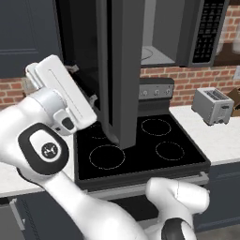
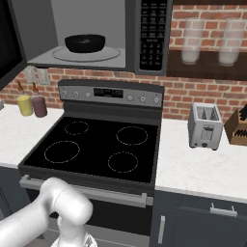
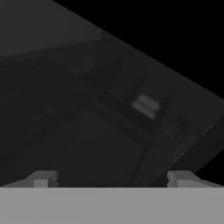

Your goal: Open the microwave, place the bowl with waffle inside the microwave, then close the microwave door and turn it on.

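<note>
Stove top [image 2: 96, 144]: glossy black glass. Toaster [image 2: 206, 126], right: brushed metal. Surface [image 2: 202, 169]: matt pale stone. Back wall [image 2: 193, 94]: rough red brick.

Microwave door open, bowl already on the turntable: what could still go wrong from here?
1. The microwave door stands wide open and the gripper, jaws open, faces its dark glass closely; a glancing push could slip off instead of swinging it shut.
2. The bowl sits near the middle of the turntable, so the closing door is unlikely to clip it.
3. The button panel has small keys, easy to mispress.
</note>
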